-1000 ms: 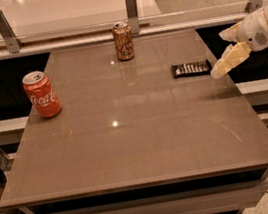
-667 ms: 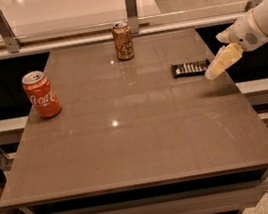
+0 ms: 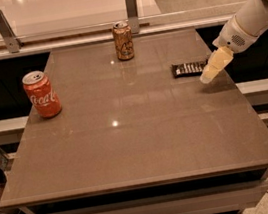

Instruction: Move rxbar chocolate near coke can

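- the rxbar chocolate is a small flat dark bar with pale lettering, lying flat, long side across the table, near its right edge.
- the gripper slants down from the white arm on the right, its pale tip just beside the bar's right end; it is fully open; contact cannot be told.
- the coke can stands upright at the left edge, well apart from the bar.
- a brown-orange patterned can stands upright at the back; the cans' contents are hidden.
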Motion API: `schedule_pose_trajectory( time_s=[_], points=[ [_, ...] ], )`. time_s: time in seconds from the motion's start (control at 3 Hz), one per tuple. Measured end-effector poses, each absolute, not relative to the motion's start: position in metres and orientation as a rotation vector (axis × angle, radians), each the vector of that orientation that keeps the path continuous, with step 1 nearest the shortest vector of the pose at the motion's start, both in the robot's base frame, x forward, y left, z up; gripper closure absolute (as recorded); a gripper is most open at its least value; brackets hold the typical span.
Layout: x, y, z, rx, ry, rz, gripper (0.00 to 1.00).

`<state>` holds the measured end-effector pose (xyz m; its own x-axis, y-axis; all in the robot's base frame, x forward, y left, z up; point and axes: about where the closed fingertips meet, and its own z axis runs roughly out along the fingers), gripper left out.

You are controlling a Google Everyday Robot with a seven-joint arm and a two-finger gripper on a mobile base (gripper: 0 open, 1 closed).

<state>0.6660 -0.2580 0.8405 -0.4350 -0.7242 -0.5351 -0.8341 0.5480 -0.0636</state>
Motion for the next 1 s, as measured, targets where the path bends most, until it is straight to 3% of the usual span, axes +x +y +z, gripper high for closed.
schedule_pose_trajectory(
  time_s=[0.67,1.0],
  points=[
    [0.668,-0.248,0.819,-1.338,2.343,0.342,0.00],
    [0.669,-0.245,0.813,-1.352,2.366,0.359,0.18]
  ],
)
